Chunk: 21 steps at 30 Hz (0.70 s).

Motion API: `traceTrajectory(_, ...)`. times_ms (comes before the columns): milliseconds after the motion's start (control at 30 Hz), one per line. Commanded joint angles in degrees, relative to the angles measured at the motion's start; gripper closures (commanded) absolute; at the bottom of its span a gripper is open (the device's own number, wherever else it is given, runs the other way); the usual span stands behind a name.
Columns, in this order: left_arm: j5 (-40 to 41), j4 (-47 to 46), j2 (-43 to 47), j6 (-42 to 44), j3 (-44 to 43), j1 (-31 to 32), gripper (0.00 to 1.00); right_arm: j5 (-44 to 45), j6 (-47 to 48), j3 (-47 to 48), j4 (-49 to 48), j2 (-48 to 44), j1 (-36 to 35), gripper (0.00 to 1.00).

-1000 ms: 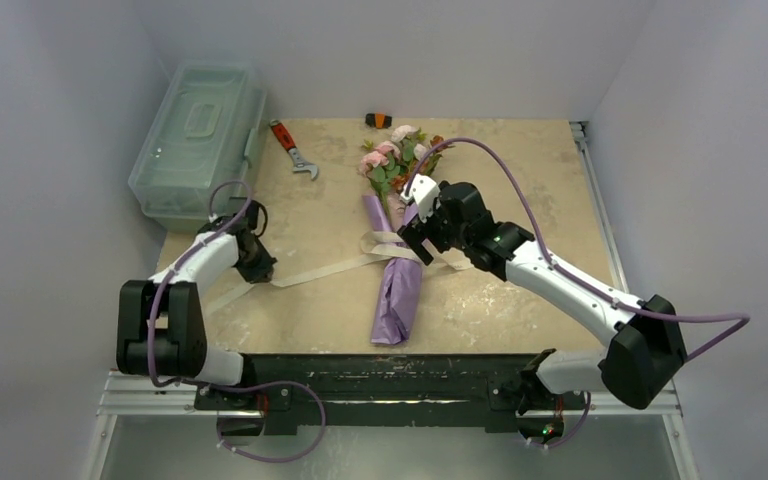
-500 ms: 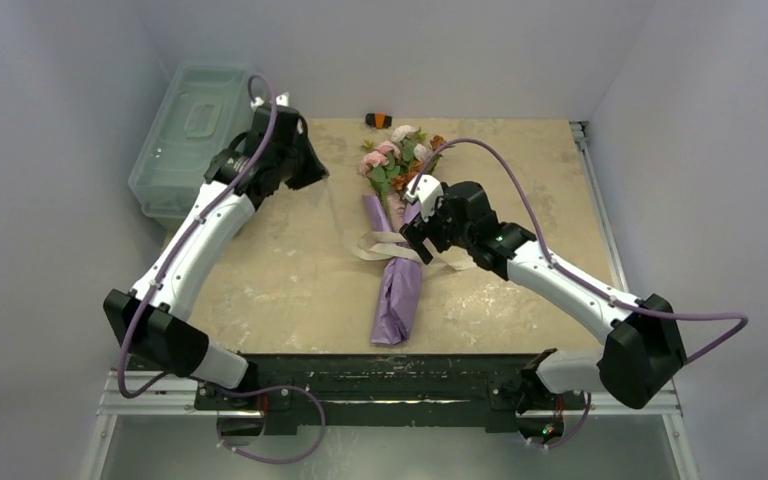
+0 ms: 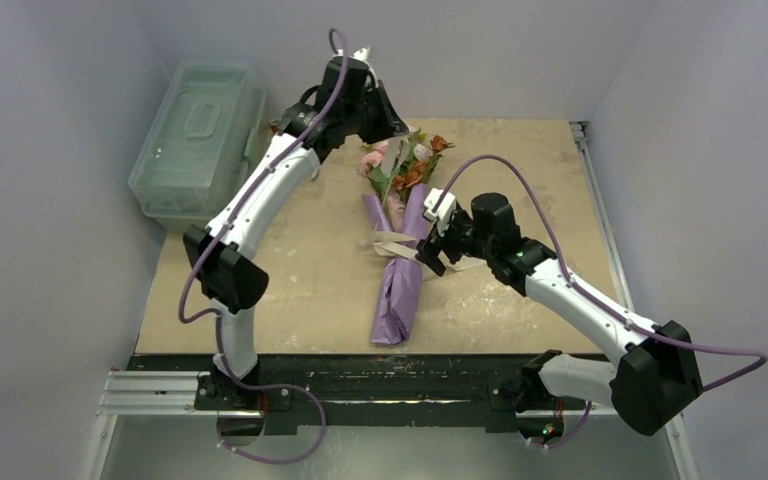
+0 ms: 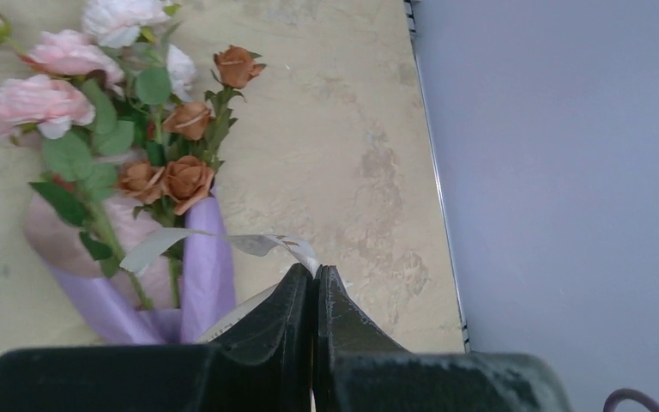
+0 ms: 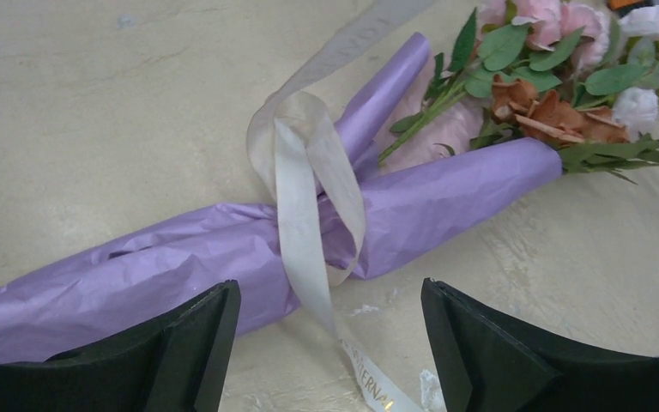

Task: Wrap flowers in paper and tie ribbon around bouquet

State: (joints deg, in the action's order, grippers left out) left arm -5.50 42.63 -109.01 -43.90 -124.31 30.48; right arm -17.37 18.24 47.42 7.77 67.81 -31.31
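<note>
Bouquet (image 3: 398, 285): lies at the centre of the table (image 3: 290, 280), flowers (image 3: 400, 165) toward 12 o'clock, the closed end of the lilac paper (image 5: 137, 275) toward 6 o'clock.
Ribbon (image 5: 309, 223): circles the waist of the roll. A slack loop stands proud of it, and a printed tail trails onto the table toward 3 o'clock.
Left gripper (image 4: 313, 287): raised at 12 o'clock, above the blooms. Its jaws are pressed together on one end of the ribbon, which runs down in a curl past the orange roses.
Right gripper (image 5: 326, 343): low at 3 o'clock of the wrap, jaws apart and holding nothing, straddling the printed tail and facing the loop.
Step in hand (judged): carrying the slack ribbon across the bouquet, with one end held and the other not yet caught.
Risk, bouquet drag: an upward pull from 12 o'clock with nothing pinning the roll would probably slide or lift the whole bouquet instead of tightening the tie.
Risk, slipped end: the strip is thin and smooth and sits at the very fingertips, so a sharp tug may free it.
Risk, wrong grasp: the right jaws closing here could take crinkled paper with the ribbon and tear or unroll the cone.
Risk, crushed blooms: the slack strip crosses leaves and roses and may bend the stems if pulled tight.
Risk, false knot: the loop may collapse without locking. Whether a knot exists under it cannot be told.
</note>
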Motion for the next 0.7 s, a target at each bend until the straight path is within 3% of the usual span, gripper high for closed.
traceTrajectory(0, -5.4, -8.3, -6.5, -2.6, -5.8, 1.9, 1.0, -6.2, 7.1, -2.9, -3.8, -1.1, 0.8, 0.14)
traceTrajectory(167, -7.7, -11.8, -13.9, -4.7, -13.4, 2.2, 1.0, -7.8, 12.0, -2.6, -3.6, 1.3, 1.8, 0.08)
traceTrajectory(367, -7.9, -21.9, -17.2, -10.7, -12.4, 2.2, 1.0, -10.3, 16.2, 2.0, -1.9, 6.6, 1.9, 0.03)
traceTrajectory(667, -5.9, -24.3, -19.1, -11.9, -12.7, 1.9, 1.0, -12.3, 16.9, 6.9, -3.3, 15.3, 1.9, 0.05)
